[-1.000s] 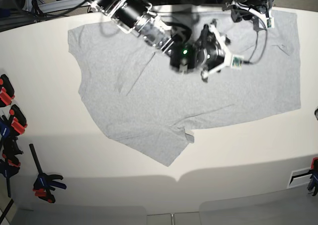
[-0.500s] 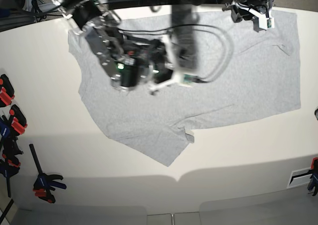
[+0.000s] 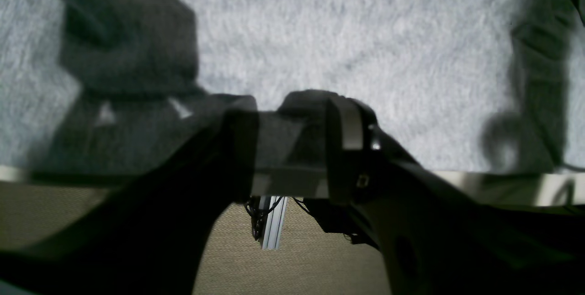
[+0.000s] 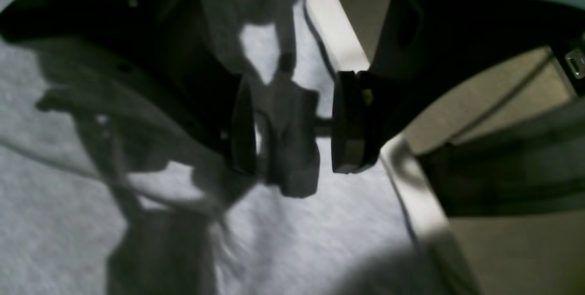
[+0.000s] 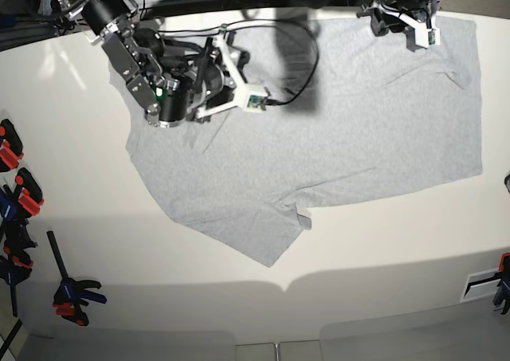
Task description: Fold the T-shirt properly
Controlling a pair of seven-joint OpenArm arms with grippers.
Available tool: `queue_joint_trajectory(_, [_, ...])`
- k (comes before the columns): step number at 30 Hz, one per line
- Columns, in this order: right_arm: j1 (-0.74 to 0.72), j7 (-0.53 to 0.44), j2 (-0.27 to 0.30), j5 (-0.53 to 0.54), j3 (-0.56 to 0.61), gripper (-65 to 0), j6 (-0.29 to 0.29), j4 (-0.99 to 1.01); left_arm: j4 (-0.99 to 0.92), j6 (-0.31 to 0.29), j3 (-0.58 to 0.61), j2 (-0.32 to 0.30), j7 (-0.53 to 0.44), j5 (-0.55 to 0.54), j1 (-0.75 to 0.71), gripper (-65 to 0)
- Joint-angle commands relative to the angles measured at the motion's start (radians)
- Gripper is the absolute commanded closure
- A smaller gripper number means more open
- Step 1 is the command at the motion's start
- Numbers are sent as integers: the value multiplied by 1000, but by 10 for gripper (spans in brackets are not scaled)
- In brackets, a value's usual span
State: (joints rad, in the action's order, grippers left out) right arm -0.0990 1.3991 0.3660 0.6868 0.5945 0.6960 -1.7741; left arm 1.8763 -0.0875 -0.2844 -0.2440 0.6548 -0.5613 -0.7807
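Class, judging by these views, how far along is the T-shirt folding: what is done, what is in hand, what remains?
Done: the T-shirt lies flat, its far side and sleeve folded in. In hand: nothing; the right gripper and left gripper hover open over its far edge. Left: the near side's fold and the remaining folds.

Matt, fuzzy heather-grey knit cloth of the T-shirt (image 5: 335, 130) on a smooth, faintly glossy white table (image 5: 382, 249).

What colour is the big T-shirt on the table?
The T-shirt is plain light heather grey, with no print showing. The base view shows it best.
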Motion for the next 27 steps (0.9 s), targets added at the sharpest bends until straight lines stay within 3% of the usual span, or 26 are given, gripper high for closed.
queue_joint_trajectory(1, [-15, -26, 12, -10, -5, -261, 2, -15, 1, 8, -3, -3, 29, 21, -14, -230])
queue_joint_trajectory(7, [-20, -251, 21, -283, -5, -261, 2, -15, 1, 8, -3, -3, 25, 40, -14, -230])
queue_joint_trajectory(10, [-20, -405, 2, -418, -5, -261, 2, -15, 1, 8, -3, -3, 26, 40, -14, -230])
queue_joint_trajectory(14, [-23, -536, -51, -599, -5, -261, -3, -15, 1, 8, -3, -3, 26, 40, -14, -230])
queue_joint_trajectory(19, [-24, -625, -124, -819, -5, -261, -215, -15, 1, 8, -3, -3, 26, 40, -14, -230])
queue_joint_trajectory(22, [-26, -594, -133, -755, -5, -261, -214, -18, 1, 8, -3, -3, 26, 40, -14, -230])
queue_joint_trajectory(25, [-25, -447, -112, -536, -5, -261, -64, -31, 1, 8, -3, -3, 26, 40, -14, -230])
queue_joint_trajectory(27, [-25, -345, -80, -381, -5, -261, 2, -46, 1, 8, -3, -3, 26, 40, -14, -230])
